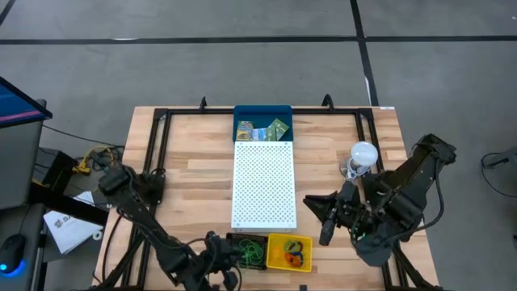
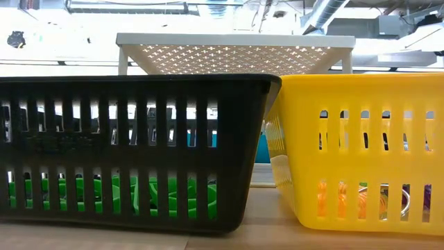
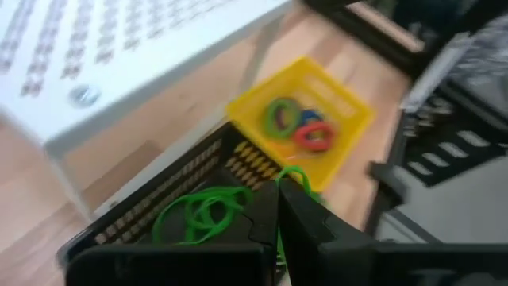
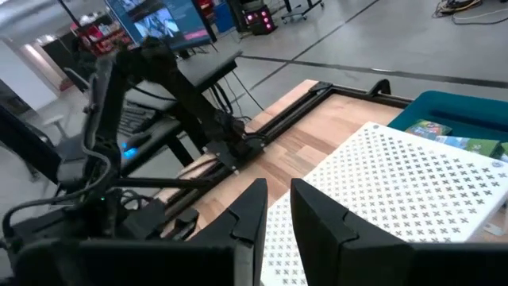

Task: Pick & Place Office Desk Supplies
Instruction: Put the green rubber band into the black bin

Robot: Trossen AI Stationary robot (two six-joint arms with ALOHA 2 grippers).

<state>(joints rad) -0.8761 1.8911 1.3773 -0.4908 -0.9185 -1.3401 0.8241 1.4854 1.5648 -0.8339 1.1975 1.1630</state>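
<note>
My left gripper (image 3: 278, 208) hangs over the black basket (image 1: 246, 252), jaws clenched on a green rubber band (image 3: 208, 210); next I release it inside. Right gripper (image 4: 276, 208) waits empty, slightly parted, right of the board.

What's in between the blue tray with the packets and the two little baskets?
The white perforated board fills the stretch between the blue tray and the black basket and yellow basket, in the high view.

Two baskets (image 1: 267, 251) sit side by side before the perforated board (image 1: 264, 185).
</note>
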